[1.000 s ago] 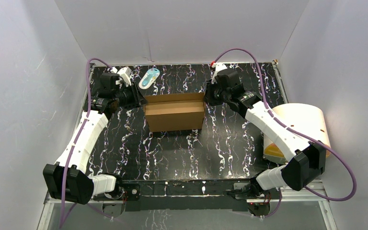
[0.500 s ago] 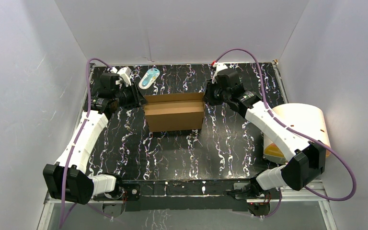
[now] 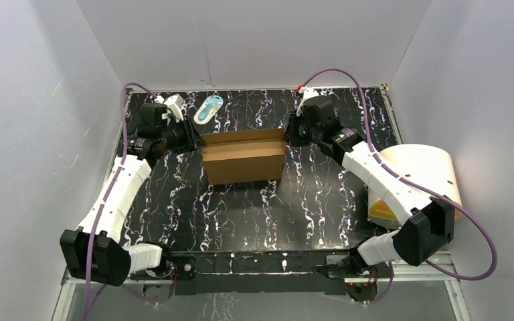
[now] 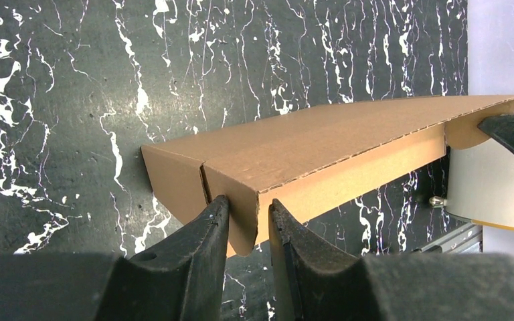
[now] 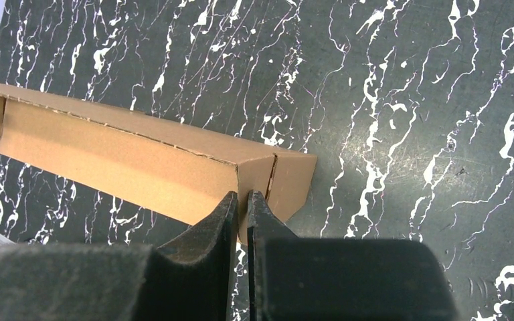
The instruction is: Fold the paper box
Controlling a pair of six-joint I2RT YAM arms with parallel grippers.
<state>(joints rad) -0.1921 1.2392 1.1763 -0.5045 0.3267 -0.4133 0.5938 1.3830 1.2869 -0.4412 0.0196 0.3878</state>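
The brown cardboard paper box (image 3: 244, 157) lies partly folded at the back middle of the black marbled table, its long lid panel sloping over a side wall. My left gripper (image 3: 194, 137) is at its left end; in the left wrist view (image 4: 246, 204) the jaws straddle a corner flap of the box (image 4: 321, 140), with a gap beside one finger. My right gripper (image 3: 289, 137) is at the right end; in the right wrist view (image 5: 242, 195) it is pinched shut on the end flap of the box (image 5: 127, 160).
A cream cylinder with an orange base (image 3: 418, 177) lies at the right table edge and also shows in the left wrist view (image 4: 488, 187). A small white-and-blue oval item (image 3: 208, 108) lies behind the box. White walls enclose the table.
My left gripper has stayed still at the box's end. The box and the right gripper have not visibly moved.
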